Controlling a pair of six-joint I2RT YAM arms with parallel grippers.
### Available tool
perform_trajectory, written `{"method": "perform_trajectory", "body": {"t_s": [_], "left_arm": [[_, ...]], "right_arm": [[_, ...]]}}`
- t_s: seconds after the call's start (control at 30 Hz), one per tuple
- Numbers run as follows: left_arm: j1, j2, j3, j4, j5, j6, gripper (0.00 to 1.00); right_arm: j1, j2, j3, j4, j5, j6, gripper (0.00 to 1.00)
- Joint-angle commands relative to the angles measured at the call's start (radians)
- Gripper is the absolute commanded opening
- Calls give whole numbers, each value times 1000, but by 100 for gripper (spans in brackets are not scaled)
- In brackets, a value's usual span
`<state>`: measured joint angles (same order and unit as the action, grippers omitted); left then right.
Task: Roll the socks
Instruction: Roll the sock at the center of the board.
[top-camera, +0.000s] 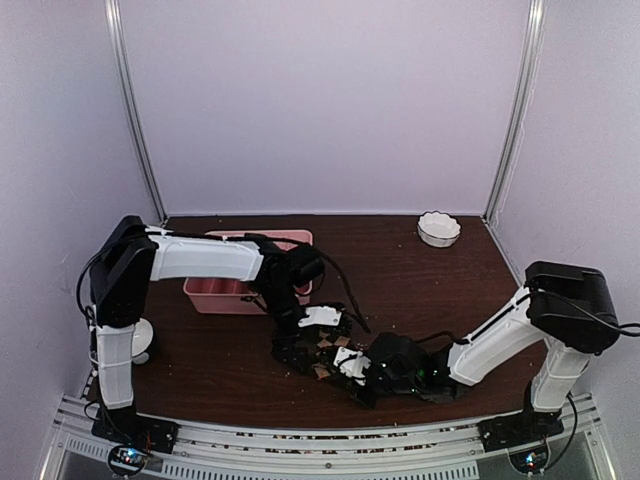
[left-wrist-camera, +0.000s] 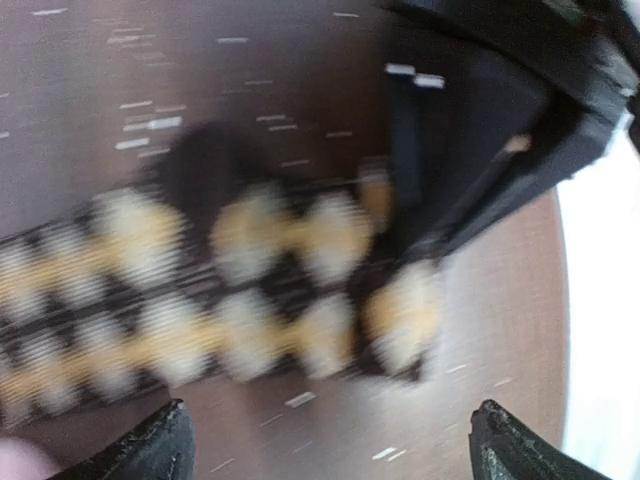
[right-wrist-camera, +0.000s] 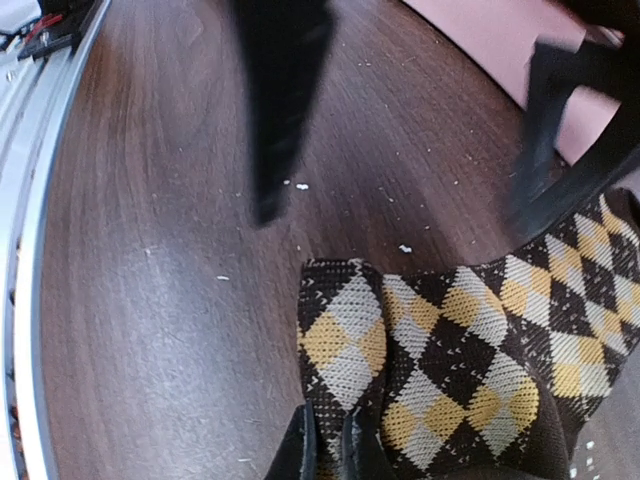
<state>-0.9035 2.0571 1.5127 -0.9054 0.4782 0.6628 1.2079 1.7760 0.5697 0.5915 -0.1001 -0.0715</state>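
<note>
Right wrist, right gripper (right-wrist-camera: 326, 452) pinching sock (right-wrist-camera: 470, 350) (checkered)

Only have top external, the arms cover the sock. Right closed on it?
Observer: Yes. The right wrist view shows the right gripper shut on the edge of the checkered sock.
Operator: Left?
Observer: The left gripper is open, fingers spread wide over the sock, holding nothing.
Operator: Rolled yet?
Observer: No, it lies flat and unrolled on the table.
</note>
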Motion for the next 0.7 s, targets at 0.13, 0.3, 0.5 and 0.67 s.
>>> {"method": "perform_trajectory", "body": {"t_s": [0.13,0.3,0.5,0.67], "left_arm": [[90,-84,44,187,-366,-273,98],[121,-41,72,115,-307,-243,98],[81,-277,-172,464,-502,-312,98],[93,-287,-177,349,-169,-169,98]], "right_arm": [[4,34,-67,-185,-133,245,0],[-7,59,-44,-248,-186,302,0],[-58,101,-20,-296,-289,341,0],[-102,143,19,-352,-339,379,0]]}}
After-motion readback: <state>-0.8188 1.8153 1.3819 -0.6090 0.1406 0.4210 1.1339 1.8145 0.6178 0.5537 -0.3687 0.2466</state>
